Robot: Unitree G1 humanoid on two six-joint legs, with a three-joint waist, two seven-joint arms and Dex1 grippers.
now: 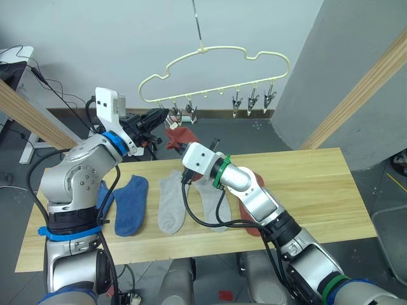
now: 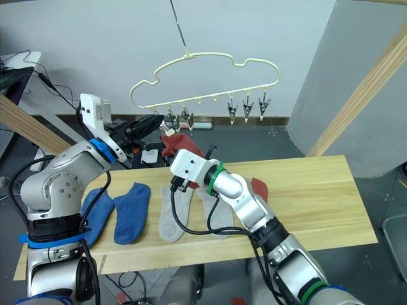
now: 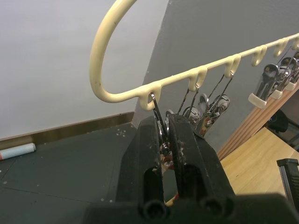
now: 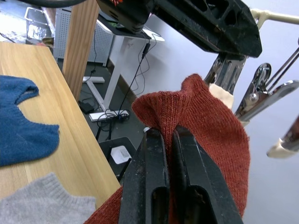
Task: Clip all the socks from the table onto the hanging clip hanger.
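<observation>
Left eye view, nearest first: the table (image 1: pixel 331 190) carries five socks lying flat. Two are blue: one blue sock (image 1: pixel 131 203) in full view, and a second blue sock (image 1: pixel 103 196) partly behind the left arm. Two are grey: one grey sock (image 1: pixel 172 201) beside the blue, and the other grey sock (image 1: pixel 210 204) crossed by the right arm's black cable. One rust red sock (image 1: pixel 252 223) lies mostly hidden under the right forearm, showing at its near edge. A sixth sock, the second rust red sock (image 1: pixel 180 137), is lifted off the table beyond its far edge. The right gripper (image 4: pixel 169 140) has its two fingers pressed together on a fold of this sock's knit, holding its upper part just beside the leftmost clips. Farther back, the left gripper (image 3: pixel 163 128) is raised to the left end of the clip hanger (image 1: pixel 216 54); its fingers are closed on the end clip (image 3: pixel 158 122), squeezing it. The hanger hangs by its metal hook (image 1: pixel 198 22) in front of a pale wall. Six silver clips are counted: three bunched at the left end, including the one being squeezed, and three spaced along the right part of the lower bar. No sock is yet fastened in a clip.
</observation>
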